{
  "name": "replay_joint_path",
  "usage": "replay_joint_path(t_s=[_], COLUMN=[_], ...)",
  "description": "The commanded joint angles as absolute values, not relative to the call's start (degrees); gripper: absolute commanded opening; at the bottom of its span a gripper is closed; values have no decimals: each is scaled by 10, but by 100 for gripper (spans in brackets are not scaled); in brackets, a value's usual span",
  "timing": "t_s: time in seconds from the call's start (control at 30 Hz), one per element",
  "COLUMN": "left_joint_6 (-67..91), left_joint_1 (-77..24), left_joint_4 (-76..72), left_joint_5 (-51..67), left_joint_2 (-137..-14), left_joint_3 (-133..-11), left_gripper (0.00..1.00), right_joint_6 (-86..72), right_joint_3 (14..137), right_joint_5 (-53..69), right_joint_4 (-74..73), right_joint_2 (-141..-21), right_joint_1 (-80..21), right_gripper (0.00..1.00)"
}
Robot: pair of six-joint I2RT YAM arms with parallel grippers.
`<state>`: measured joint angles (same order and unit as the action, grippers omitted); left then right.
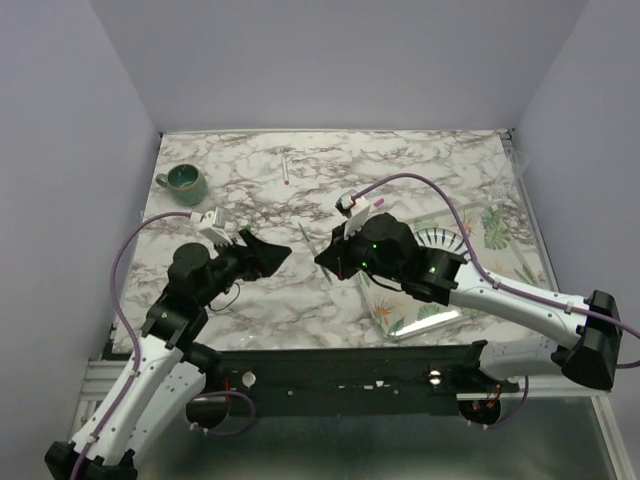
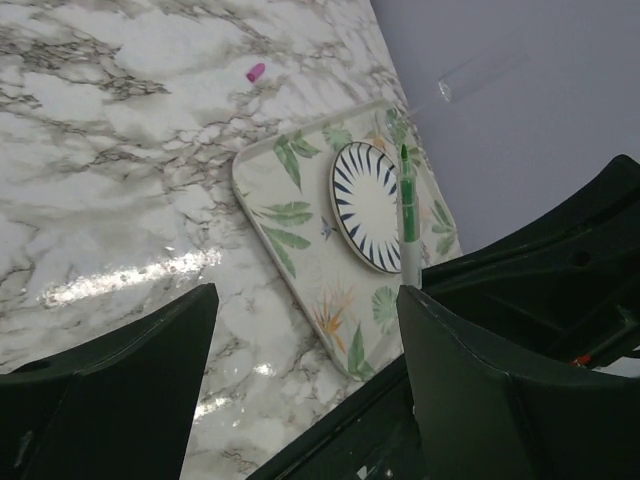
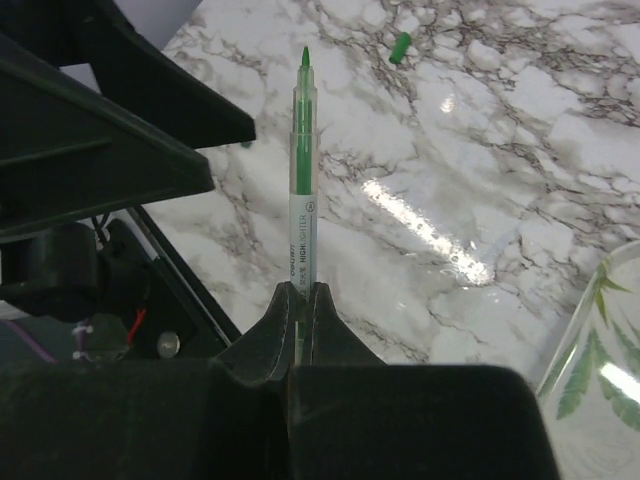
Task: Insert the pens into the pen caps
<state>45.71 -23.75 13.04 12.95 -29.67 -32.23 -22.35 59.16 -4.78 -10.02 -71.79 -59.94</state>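
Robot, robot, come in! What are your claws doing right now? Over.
Right claw shut on green pen. Left claw open, empty. Green cap loose on table. Nothing lying against the cap.

You'll find the round striped plate (image 2: 362,205) lying on the leaf-printed rectangular tray (image 2: 290,240). Near that tray's left edge lies the small pink tube cap (image 2: 256,72); well left of the tray stands the green ceramic mug (image 1: 183,180).
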Motion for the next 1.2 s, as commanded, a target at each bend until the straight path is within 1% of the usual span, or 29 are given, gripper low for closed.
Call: replay_joint_path(t_s=[0.0,0.17,0.27,0.33,0.37,0.4,0.47,0.5,0.53,0.57,0.6,0.67,0.73,0.83,0.9,0.97,1.0,1.03,1.07,1.1,1.13,1.17], left_joint_6=[473,491,495,505,511,518,520,526,530,533,537,541,544,548,550,550,550,549,549,548,548,545], left_joint_1=[-238,-239,-239,-240,-240,-241,-242,-242,-242,-242,-242,-243,-242,-242,-242,-242,-242,-242,-242,-242,-242,-242], left_joint_4=[16,-54,-64,-94,-105,-120,-122,-122,-126,-131,-137,-136,-134,-134,-135,-134,-131,-130,-128,-117,-101,-80], left_joint_5=[227,251,259,276,279,286,294,295,297,302,302,307,311,322,327,325,325,324,323,318,294,271], left_joint_2=[-337,-344,-356,-358,-361,-364,-370,-371,-369,-367,-365,-363,-363,-369,-372,-374,-373,-374,-375,-375,-374,-371], left_joint_3=[-316,-297,-293,-285,-277,-275,-274,-272,-272,-268,-268,-274,-280,-288,-293,-293,-292,-293,-293,-294,-296,-305], left_gripper=[84,83,78,66,56,33,9,0,0,0,0,0,0,0,0,0,0,0,0,0,11,31], right_joint_6=[-258,-272,-272,-272,-274,-274,-278,-279,-279,-279,-280,-283,-286,-287,-286,-287,-288,-289,-288,-293,-294,-296], right_joint_3=[586,586,591,596,599,598,591,588,585,582,569,555,537,517,513,511,510,509,509,507,504,500], right_joint_5=[18,25,28,26,26,26,27,32,45,53,60,81,96,105,105,104,104,100,98,94,91,87], right_joint_4=[-63,-53,-49,-58,-61,-61,-55,-51,-49,-46,-39,-29,-24,-8,-6,-6,-7,-7,-8,-11,-9,-7], right_joint_2=[-722,-726,-729,-735,-739,-739,-738,-737,-735,-732,-726,-721,-715,-708,-708,-706,-705,-704,-702,-702,-700,-697], right_joint_1=[-610,-627,-635,-636,-637,-638,-640,-640,-639,-640,-639,-639,-640,-640,-640,-640,-640,-639,-640,-640,-640,-639], right_gripper=[1,1,1,1,1,1,1,2,7,23,32,44,45,41,33,28,24,16,1,1,1,1])
